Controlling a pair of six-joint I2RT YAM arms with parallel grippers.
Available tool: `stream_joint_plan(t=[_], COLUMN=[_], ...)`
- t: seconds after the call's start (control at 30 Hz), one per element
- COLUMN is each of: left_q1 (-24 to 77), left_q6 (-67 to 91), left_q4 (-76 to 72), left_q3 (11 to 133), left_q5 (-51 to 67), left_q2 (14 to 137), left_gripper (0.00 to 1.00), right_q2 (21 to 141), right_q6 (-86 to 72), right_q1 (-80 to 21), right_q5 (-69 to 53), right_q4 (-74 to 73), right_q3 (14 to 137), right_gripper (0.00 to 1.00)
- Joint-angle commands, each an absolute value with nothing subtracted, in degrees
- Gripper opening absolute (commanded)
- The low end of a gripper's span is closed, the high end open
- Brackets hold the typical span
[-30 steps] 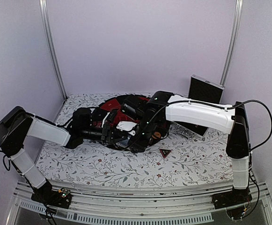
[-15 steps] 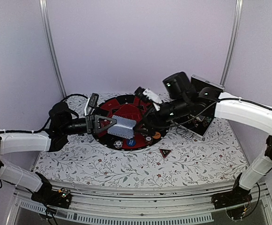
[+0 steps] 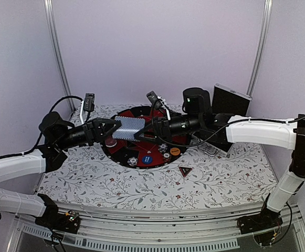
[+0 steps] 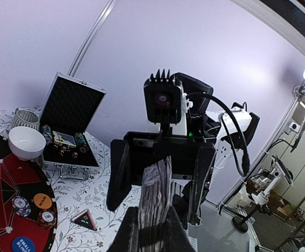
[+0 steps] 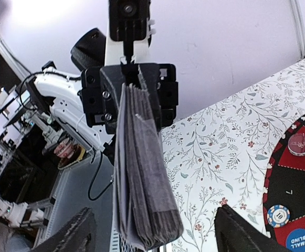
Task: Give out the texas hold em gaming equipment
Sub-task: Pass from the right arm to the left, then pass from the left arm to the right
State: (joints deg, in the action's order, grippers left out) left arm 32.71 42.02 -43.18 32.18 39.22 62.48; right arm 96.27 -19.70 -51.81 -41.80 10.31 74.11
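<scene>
Top external shows me the playing cards (image 3: pixel 128 127) as one stacked deck, held in the air above the round red-and-black mat (image 3: pixel 122 116), right between the two grippers. The left gripper (image 3: pixel 112 131) is clamped tight on the deck's left end. The right gripper (image 3: pixel 143 129) faces it from the other side with its jaws spread, straddling the deck's right end. On the right wrist camera I see its fingers (image 5: pixel 74 231) standing wide, one on either side of the deck, and neither touches the cards. The deck's long axis runs left to right across the table, from one gripper toward the other, with the grey-blue patterned back turned toward the overhead camera. Both wrist cameras see it edge-on, and the cards look a little splayed at the end nearest the right gripper. Down on the mat lie striped-edge poker chips (image 3: pixel 133 160), a blue disc (image 3: pixel 147 158) and an orange disc (image 3: pixel 175 151). The black-red triangular marker (image 3: pixel 185 170) sits on the flowered tablecloth (image 3: pixel 220 178), just off the mat's near right rim. Farther right, at the back, the silver-edged black case (image 3: pixel 230 102) stands open, and the left wrist camera shows me a white bowl (image 4: pixel 26 142) just beside it
</scene>
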Motion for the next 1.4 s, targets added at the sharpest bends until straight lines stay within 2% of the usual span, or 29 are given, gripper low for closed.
stream_joint_plan(t=[0.0,0.07,0.1,0.13,0.27,0.33,0.43,0.53,0.6,0.67,0.8,0.9,1.03,1.37], left_q1=[32.08,32.08,32.08,32.08,32.06,32.07,32.32,33.80,36.11,38.96,45.33,47.67,47.88,48.71], left_q6=[41.22,41.09,40.91,40.43,38.25,37.35,31.41,16.91,2.31,-12.09,-38.18,-47.01,-50.24,-46.32], left_q4=[-44.13,-44.01,-43.72,-43.14,-40.60,-39.97,-35.64,-23.62,-14.39,-7.34,1.81,4.52,7.15,13.26], left_q3=[32.32,32.03,31.95,31.89,31.37,31.30,32.45,35.61,38.20,40.30,41.74,42.81,45.30,48.89], left_q5=[38.54,38.91,38.93,38.84,38.23,38.33,38.40,32.80,25.99,20.33,10.64,4.85,4.30,8.60], left_q2=[61.99,61.88,61.75,61.52,60.68,60.49,59.43,55.51,52.19,49.54,47.39,48.67,53.08,60.06], left_gripper=[0.00,0.00,0.00,0.00,0.00,0.00,0.02,0.59,0.81,0.96,0.98,0.98,0.98,0.98], right_q2=[98.21,98.67,98.65,98.50,98.45,99.12,99.20,98.88,98.92,99.36,101.34,102.62,104.25,109.58], right_q6=[-21.36,-21.85,-21.96,-21.97,-22.60,-22.99,-23.65,-24.72,-23.48,-22.13,-22.10,-23.37,-23.82,-23.62], right_q1=[-52.96,-52.95,-52.99,-52.93,-52.51,-52.31,-51.53,-49.83,-49.41,-49.21,-49.11,-49.12,-49.95,-52.44], right_q5=[-46.21,-46.33,-46.27,-46.27,-46.56,-46.80,-46.57,-45.72,-43.28,-40.98,-40.67,-42.60,-43.85,-46.70], right_q4=[15.12,14.93,14.86,14.84,13.71,11.60,8.47,0.78,-7.00,-14.27,-22.06,-23.27,-23.56,-23.70], right_q3=[77.16,77.54,77.64,77.61,78.17,79.23,80.16,82.18,84.90,87.51,91.66,92.66,93.50,97.52], right_gripper=[0.67,0.51,0.39,0.32,0.21,0.05,0.02,0.02,0.02,0.02,0.02,0.02,0.02,0.02])
